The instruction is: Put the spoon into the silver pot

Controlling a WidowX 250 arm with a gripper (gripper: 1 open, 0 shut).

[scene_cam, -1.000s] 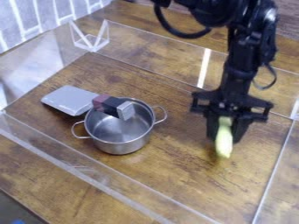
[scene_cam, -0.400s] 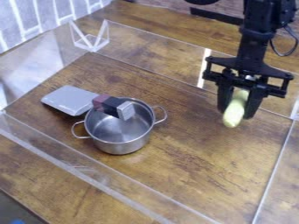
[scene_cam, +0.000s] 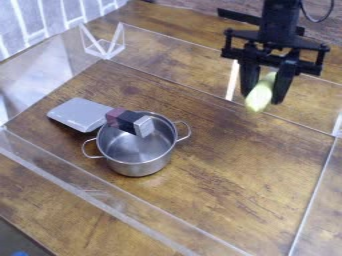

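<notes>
My gripper (scene_cam: 262,80) hangs high over the right side of the table, pointing straight down, its fingers shut on the spoon (scene_cam: 258,96). The spoon's pale-yellow handle sticks out below the fingers, clear of the wood; its silver bowl is hidden. The silver pot (scene_cam: 136,146) stands on the table at lower left of centre, well to the left of and below the gripper, with loop handles on both sides. The red-and-grey handle of a cleaver rests at the pot's far rim.
The cleaver's flat grey blade (scene_cam: 76,113) lies just left of the pot. Clear plastic walls (scene_cam: 80,195) fence the wooden tabletop, and a clear triangular stand (scene_cam: 100,41) sits at the back left.
The gripper has lifted the spoon off the table and carried it upward, and the wrist has rolled a little. The pot and cleaver have not moved.
</notes>
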